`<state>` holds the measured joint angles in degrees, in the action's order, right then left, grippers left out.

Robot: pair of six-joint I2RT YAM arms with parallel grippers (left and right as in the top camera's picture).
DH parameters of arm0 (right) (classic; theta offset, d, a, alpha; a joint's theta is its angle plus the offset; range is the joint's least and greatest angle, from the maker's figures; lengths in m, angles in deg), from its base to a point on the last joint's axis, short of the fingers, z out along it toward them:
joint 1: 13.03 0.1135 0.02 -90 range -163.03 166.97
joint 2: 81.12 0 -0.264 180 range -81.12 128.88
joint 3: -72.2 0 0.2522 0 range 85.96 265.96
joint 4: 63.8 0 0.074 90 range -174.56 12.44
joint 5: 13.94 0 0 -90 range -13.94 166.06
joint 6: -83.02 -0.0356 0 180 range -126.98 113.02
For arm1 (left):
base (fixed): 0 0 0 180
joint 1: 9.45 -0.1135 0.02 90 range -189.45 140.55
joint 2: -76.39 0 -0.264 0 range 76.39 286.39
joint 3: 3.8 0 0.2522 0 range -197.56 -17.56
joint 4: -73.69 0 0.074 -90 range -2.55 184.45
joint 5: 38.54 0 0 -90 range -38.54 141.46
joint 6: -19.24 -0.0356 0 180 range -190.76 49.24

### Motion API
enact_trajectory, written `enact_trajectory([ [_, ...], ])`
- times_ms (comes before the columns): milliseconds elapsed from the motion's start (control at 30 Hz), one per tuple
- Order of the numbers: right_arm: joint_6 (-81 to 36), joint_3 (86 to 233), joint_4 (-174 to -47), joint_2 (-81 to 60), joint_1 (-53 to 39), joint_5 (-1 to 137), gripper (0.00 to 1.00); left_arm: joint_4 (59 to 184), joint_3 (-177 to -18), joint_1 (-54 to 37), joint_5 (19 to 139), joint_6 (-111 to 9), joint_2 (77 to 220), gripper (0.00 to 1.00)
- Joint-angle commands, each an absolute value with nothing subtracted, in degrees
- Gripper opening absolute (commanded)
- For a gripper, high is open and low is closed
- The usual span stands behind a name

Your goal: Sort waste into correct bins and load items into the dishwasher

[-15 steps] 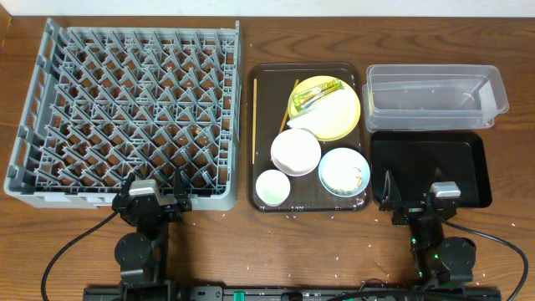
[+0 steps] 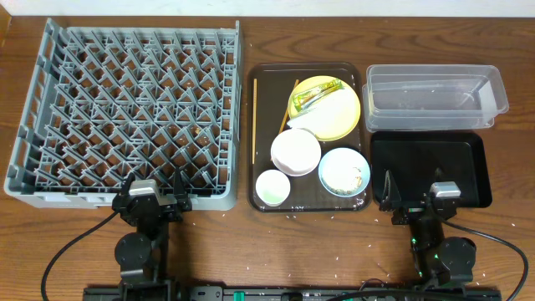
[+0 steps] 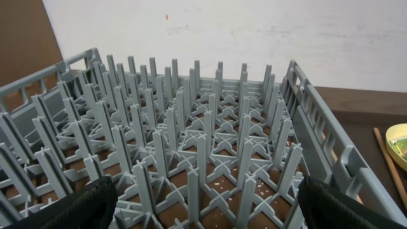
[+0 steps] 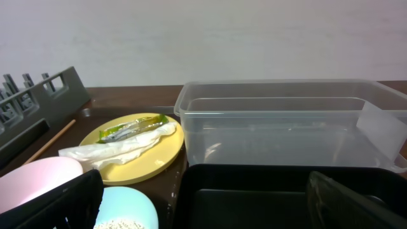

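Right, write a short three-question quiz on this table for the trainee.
1. True or false: the grey plastic dish rack already holds dishes.
2. What lies on the round yellow plate? A) wooden chopsticks B) yellow-green snack wrapper and crumpled white napkin C) small white cup
3. Fill in: the whitish rice-like scraps sit in the ___.
Key: 1 false; 2 B; 3 light blue bowl.
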<state>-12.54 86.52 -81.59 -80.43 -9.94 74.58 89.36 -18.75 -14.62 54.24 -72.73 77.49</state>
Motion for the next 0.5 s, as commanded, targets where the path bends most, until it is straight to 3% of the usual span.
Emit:
enact_trajectory([
  [0,-12.0,86.3,-81.7,-80.7,-10.1,75.2,0.99,91.5,-17.8,-14.9,53.4,-73.5,77.4,0.92],
  [467,-12.0,86.3,-80.4,-80.7,-10.1,75.2,0.99,91.5,-17.8,-14.9,53.4,-73.5,77.4,0.92],
])
